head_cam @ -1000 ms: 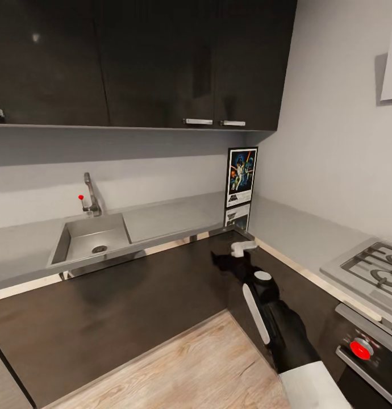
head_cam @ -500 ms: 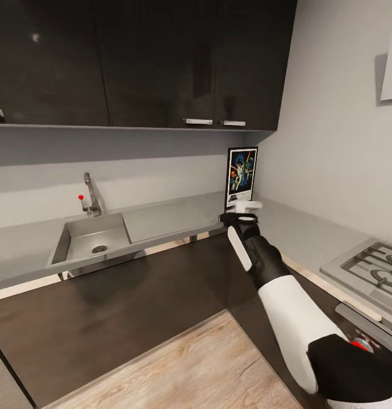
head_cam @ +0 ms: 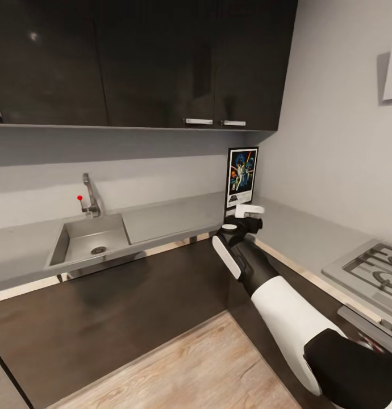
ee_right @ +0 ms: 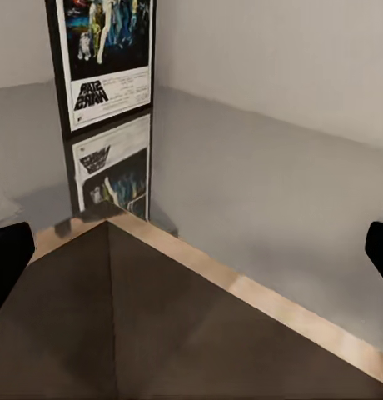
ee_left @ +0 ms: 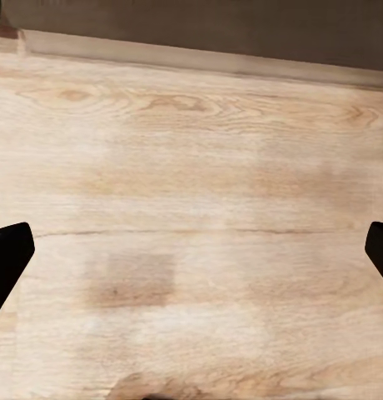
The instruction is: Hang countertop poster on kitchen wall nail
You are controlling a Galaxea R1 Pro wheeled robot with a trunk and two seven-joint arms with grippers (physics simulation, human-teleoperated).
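Observation:
The poster [head_cam: 242, 176] stands upright in the corner of the kitchen countertop [head_cam: 173, 216], standing free a little in front of the walls. In the right wrist view the poster [ee_right: 104, 58] is a short way ahead, its reflection lying on the grey countertop [ee_right: 266, 183]. My right gripper [head_cam: 250, 217] hovers at the worktop's inner corner just in front of the poster, not touching it. Here the right gripper [ee_right: 191, 250] is open, with nothing between its fingers. My left gripper [ee_left: 191, 250] is open over the wood floor. The wall nails are out of view.
A steel sink [head_cam: 91, 238] with a tap [head_cam: 89, 196] is set into the worktop at the left. The gas hob [head_cam: 378, 270] lies at the right. Dark upper cabinets [head_cam: 162, 62] hang above the poster. Dark cabinet fronts [head_cam: 133, 307] stand below the worktop edge.
My right arm has risen from below the counter edge and reached forward, bringing the gripper up to the worktop corner close to the poster. The poster has not moved.

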